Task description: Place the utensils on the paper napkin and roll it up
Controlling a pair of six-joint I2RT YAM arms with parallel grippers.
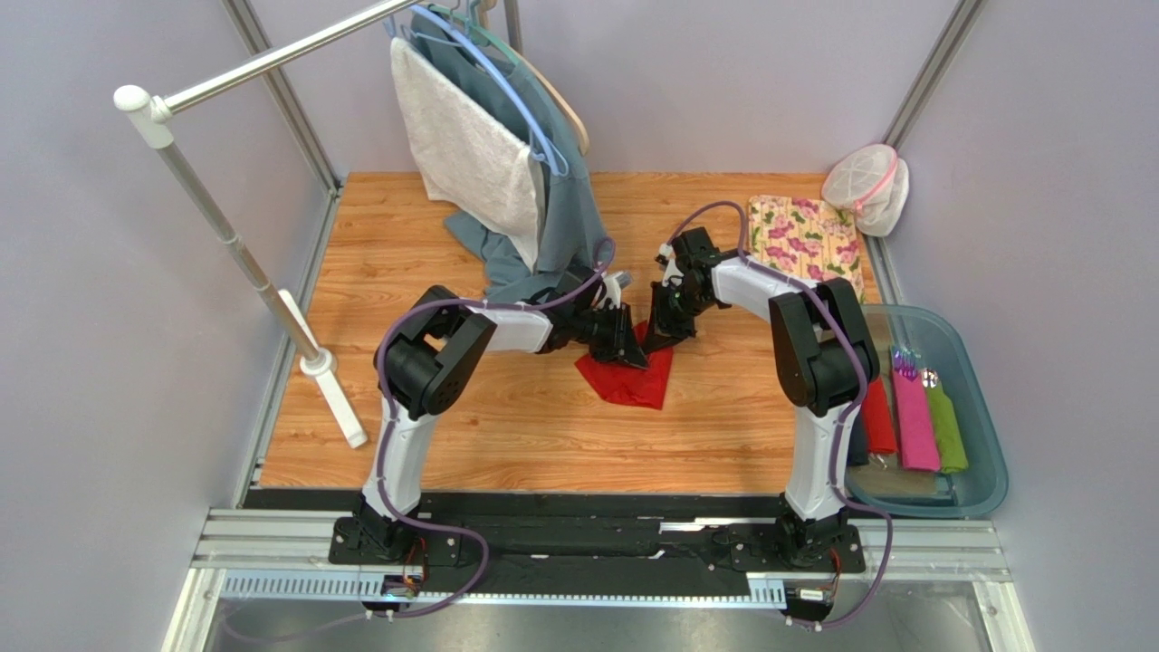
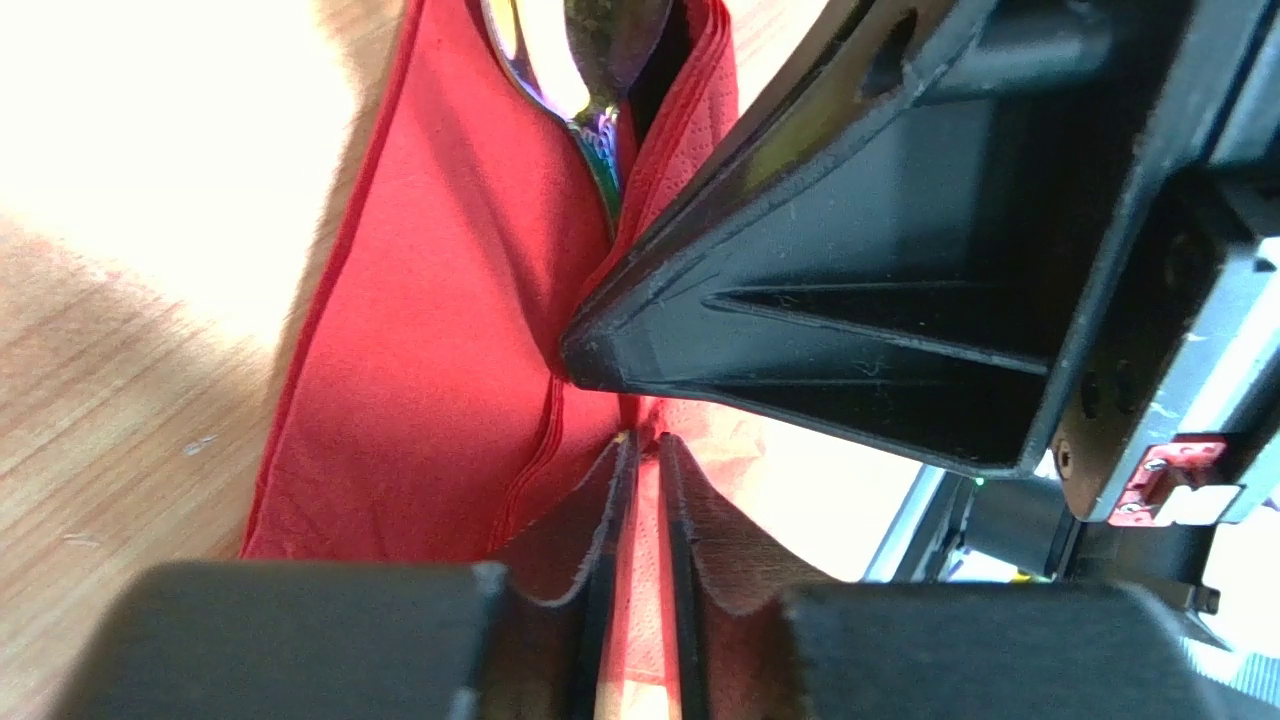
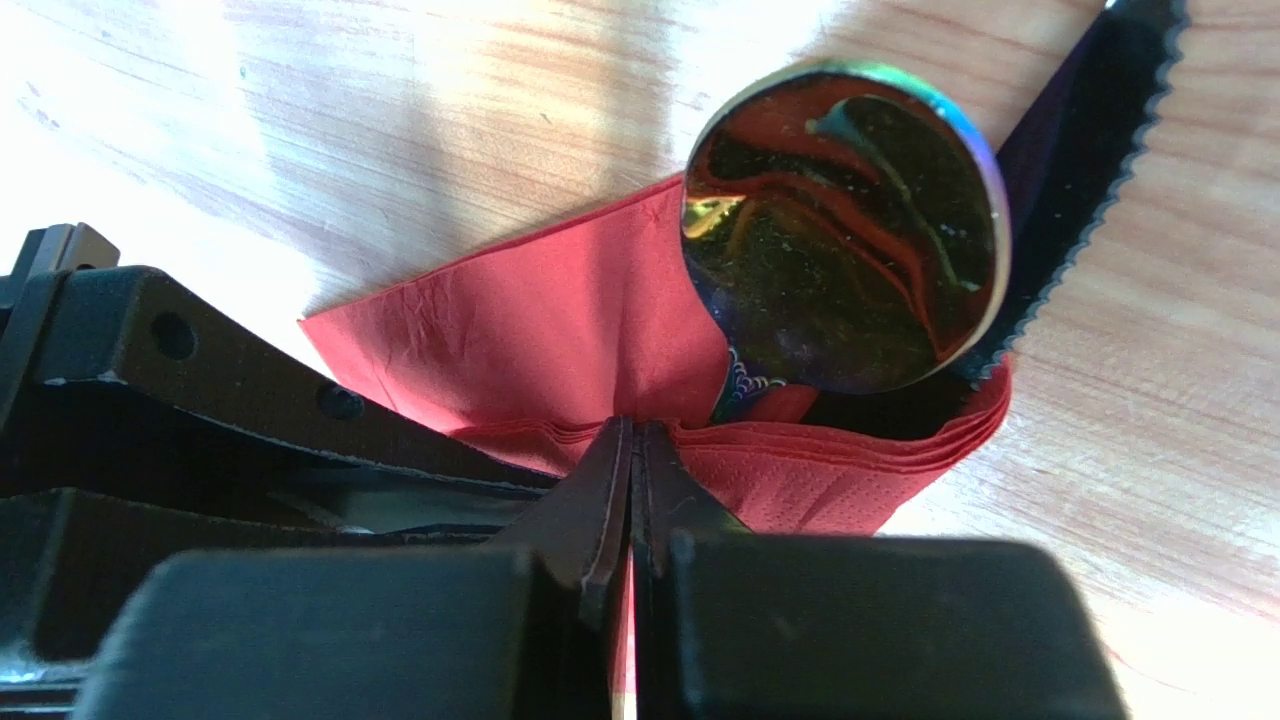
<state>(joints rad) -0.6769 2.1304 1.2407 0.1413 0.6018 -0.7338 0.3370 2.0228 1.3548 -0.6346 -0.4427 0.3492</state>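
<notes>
The red paper napkin [image 1: 629, 381] lies mid-table, folded over the utensils. An iridescent spoon [image 3: 842, 225] sticks out of the fold, and its bowl also shows in the left wrist view as spoon [image 2: 579, 60]. A dark serrated blade [image 3: 1082, 180] lies beside it. My left gripper [image 2: 643, 440] pinches a red napkin [image 2: 451, 330] fold between nearly closed tips. My right gripper [image 3: 634, 428] is shut tight on the layered napkin [image 3: 571, 330] edge. The two grippers nearly touch over the napkin: left gripper [image 1: 629, 351], right gripper [image 1: 664, 337].
A floral cloth [image 1: 805, 238] and a mesh bag [image 1: 871, 184] lie at the back right. A blue bin [image 1: 982, 408] at the right holds pink and green rolls. A white clothes rack [image 1: 204, 204] with hanging garments [image 1: 504, 150] stands back left.
</notes>
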